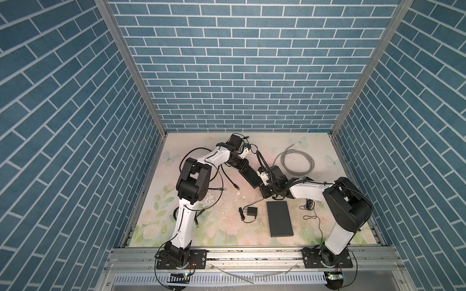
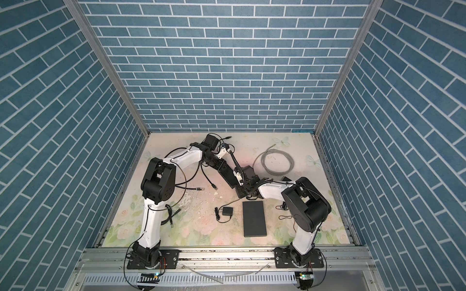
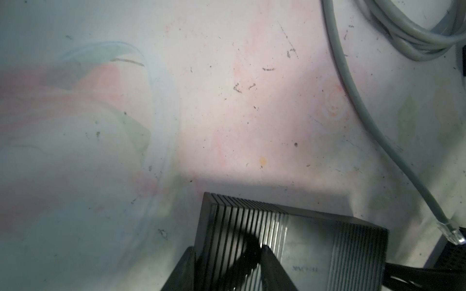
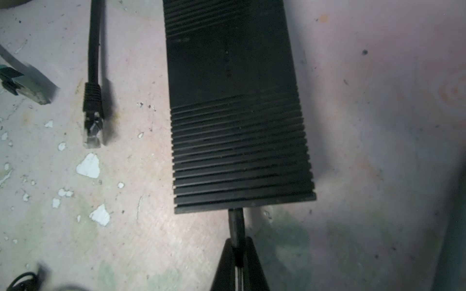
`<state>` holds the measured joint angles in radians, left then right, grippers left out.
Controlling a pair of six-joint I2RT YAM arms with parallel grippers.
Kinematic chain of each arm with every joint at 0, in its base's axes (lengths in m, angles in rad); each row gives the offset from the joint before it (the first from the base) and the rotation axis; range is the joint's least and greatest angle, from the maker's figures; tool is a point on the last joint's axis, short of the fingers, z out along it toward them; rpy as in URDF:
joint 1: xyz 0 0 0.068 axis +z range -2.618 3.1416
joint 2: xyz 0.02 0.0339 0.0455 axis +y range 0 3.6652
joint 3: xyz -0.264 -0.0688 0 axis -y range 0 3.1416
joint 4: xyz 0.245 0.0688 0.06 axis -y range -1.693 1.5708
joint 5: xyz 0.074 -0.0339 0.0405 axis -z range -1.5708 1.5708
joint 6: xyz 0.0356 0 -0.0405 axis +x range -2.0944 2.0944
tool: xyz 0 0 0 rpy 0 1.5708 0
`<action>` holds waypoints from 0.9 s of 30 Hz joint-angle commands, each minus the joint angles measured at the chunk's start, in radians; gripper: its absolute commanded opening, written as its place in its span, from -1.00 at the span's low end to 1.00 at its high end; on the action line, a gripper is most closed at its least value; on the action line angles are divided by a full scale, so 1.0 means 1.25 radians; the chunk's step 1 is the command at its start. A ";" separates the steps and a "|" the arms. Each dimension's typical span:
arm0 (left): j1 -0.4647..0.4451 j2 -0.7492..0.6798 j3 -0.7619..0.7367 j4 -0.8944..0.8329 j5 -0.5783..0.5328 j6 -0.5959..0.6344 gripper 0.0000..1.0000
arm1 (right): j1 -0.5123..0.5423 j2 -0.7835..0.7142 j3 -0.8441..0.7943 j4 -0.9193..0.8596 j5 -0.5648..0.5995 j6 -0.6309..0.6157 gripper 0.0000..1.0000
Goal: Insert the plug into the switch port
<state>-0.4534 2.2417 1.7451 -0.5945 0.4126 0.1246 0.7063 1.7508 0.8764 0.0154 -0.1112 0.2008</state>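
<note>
Right gripper [image 4: 238, 252] is closed on the plug [image 4: 236, 220], whose tip meets the end face of the switch [image 4: 234, 100]; full seating cannot be confirmed. Left gripper [image 3: 227, 248] straddles the switch's opposite ribbed end, judged to brace it against the push; whether it clamps cannot be told.

Faint, unreadable lettering on the switch [image 3: 315, 234]
</note>
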 commanded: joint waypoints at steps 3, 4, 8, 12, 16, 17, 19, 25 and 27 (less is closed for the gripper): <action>-0.048 0.054 -0.054 -0.148 0.033 0.036 -0.26 | -0.002 0.024 0.059 0.045 0.050 -0.021 -0.96; -0.056 0.057 -0.048 -0.157 0.030 0.048 -0.26 | -0.002 0.026 0.064 0.047 0.050 -0.027 -0.96; -0.075 0.075 -0.033 -0.191 0.045 0.071 -0.28 | -0.002 0.035 0.092 0.046 0.048 -0.050 -0.98; -0.080 0.079 -0.041 -0.197 0.092 0.067 -0.29 | -0.002 0.045 0.121 0.058 0.043 -0.055 -0.98; -0.091 0.082 -0.063 -0.198 0.116 0.071 -0.30 | -0.002 0.065 0.132 0.092 0.042 -0.056 -0.97; -0.094 0.084 -0.066 -0.200 0.120 0.072 -0.29 | -0.002 0.068 0.132 0.108 0.043 -0.055 -0.97; -0.097 0.090 -0.074 -0.201 0.128 0.072 -0.29 | -0.003 0.071 0.130 0.143 0.043 -0.054 -0.97; -0.111 0.095 -0.092 -0.193 0.148 0.064 -0.30 | -0.003 0.081 0.144 0.216 0.044 -0.051 -0.96; -0.114 0.096 -0.094 -0.194 0.152 0.063 -0.30 | -0.003 0.088 0.150 0.223 0.045 -0.051 -0.96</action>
<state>-0.4633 2.2433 1.7283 -0.5388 0.4068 0.2035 0.7067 1.7966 0.9573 -0.0528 -0.1001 0.1741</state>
